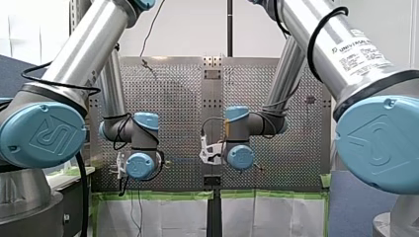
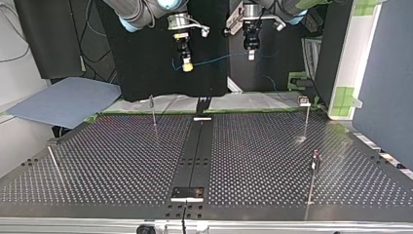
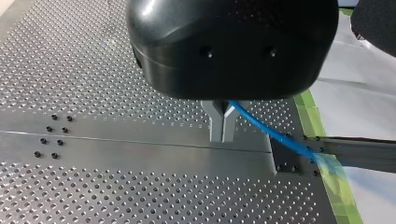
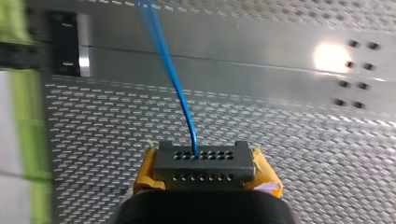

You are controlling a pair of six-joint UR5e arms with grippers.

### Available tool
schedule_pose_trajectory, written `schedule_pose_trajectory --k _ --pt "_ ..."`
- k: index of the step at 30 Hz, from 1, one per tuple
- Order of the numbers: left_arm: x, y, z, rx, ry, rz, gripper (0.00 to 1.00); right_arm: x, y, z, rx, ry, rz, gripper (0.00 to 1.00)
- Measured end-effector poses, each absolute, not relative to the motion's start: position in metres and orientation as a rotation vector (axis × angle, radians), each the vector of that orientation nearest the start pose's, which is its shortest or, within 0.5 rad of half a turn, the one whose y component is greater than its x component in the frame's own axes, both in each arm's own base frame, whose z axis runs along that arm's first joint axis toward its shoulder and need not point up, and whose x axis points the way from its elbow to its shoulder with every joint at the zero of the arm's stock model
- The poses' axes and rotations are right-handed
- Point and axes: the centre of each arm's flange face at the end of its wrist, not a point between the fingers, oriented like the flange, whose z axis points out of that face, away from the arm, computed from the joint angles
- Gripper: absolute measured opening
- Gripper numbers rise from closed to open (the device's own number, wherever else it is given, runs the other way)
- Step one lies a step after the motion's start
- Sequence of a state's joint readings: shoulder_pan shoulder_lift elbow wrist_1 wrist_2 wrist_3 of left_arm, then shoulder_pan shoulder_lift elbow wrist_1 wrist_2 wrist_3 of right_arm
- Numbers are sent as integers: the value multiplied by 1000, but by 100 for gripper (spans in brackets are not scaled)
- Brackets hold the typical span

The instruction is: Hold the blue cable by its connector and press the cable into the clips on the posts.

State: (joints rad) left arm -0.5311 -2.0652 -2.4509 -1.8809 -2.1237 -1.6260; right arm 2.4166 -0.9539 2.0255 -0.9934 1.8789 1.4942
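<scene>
1. My right pincer point(image 2: 187, 65) pinches the connector point(image 4: 204, 163) between its yellow pads; this grip should be firm.
2. My left pincer point(image 3: 222, 126) is pressed together on the blue cable point(image 3: 273, 134), which runs from it towards the right one.
3. The posts point(image 2: 153, 110) stand on the worktop point(image 2: 122, 161) well below both pincers, so I should lower slowly, with the cable tight and level over a clip point(image 2: 304, 101).

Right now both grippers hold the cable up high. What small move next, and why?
Probably lower both grippers together toward the post nearest my right gripper. It grips the connector, my left gripper pinches the cable, and the cable spans between them, higher than the posts, in no clip yet.
</scene>
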Motion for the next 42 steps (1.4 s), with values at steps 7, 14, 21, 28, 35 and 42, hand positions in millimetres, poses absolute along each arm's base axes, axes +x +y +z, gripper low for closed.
schedule_pose_trajectory --k 7,14,21,28,35,42 --pt "262 -248 43 -17 1668 22 0 452 -251 23 1737 -880 1375 0" --pt "262 -248 43 -17 1668 22 0 442 -246 -7 1768 -906 1293 0" --pt "255 -246 49 -2 1674 58 0 440 -247 -14 1775 -906 1288 0" --pt "261 -245 67 2 1660 130 0 464 -253 17 1744 -910 1403 0" --pt "278 -249 93 -32 1626 162 0 487 -269 59 1720 -918 1518 0" --pt "298 -257 123 -83 1581 136 0 507 -287 106 1697 -885 1611 0"
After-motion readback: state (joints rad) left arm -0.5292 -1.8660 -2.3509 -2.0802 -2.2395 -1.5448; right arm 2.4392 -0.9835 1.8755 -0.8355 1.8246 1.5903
